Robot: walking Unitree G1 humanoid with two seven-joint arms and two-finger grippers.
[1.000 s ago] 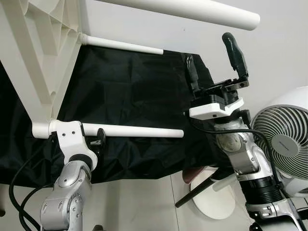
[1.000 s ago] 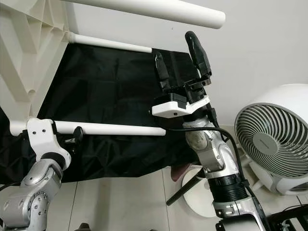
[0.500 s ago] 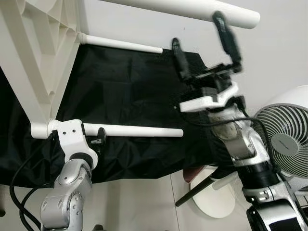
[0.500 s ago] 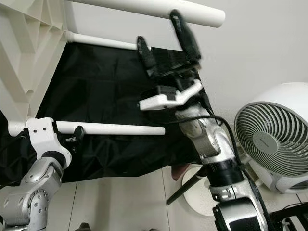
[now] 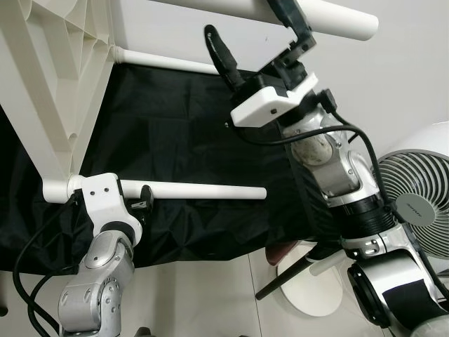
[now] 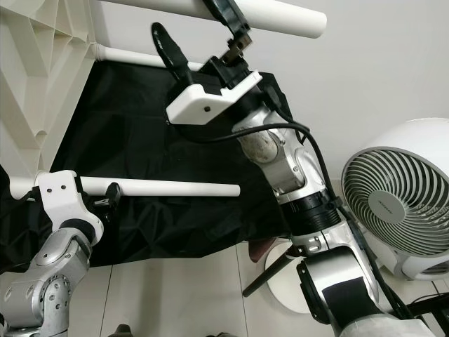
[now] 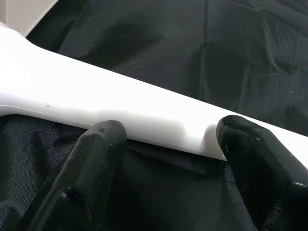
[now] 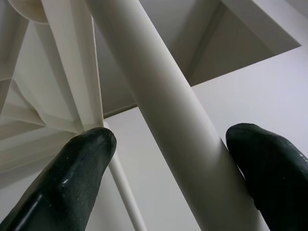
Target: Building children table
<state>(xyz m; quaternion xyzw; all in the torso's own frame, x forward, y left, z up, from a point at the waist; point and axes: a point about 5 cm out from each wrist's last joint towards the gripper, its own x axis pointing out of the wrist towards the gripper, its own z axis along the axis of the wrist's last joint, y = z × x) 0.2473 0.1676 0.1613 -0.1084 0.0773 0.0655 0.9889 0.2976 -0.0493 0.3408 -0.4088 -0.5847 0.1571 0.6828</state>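
Note:
A white children's table lies on its side, its ribbed underside [image 5: 49, 77] at the left and its round legs sticking out to the right. My left gripper [image 5: 142, 199] is at the base of the lower leg [image 5: 210, 191]. In the left wrist view its fingers [image 7: 96, 159] stand apart with their tips against that leg [image 7: 120, 106], so it is open. My right gripper [image 5: 247, 21] is raised to the upper leg [image 5: 344, 24]. It is open, with the leg [image 8: 163, 110] running between its two fingers [image 8: 82, 168].
A third leg [image 5: 175, 63] sticks out between the other two. A black cloth [image 5: 175, 133] lies under the legs. A white fan [image 5: 414, 203] stands at the right, with a round white base [image 5: 309, 288] and a dark rod on the floor beside it.
My right gripper has risen and swung left, from beside the black cloth up to the upper leg, which now lies between its fingers. The left arm has stayed put.

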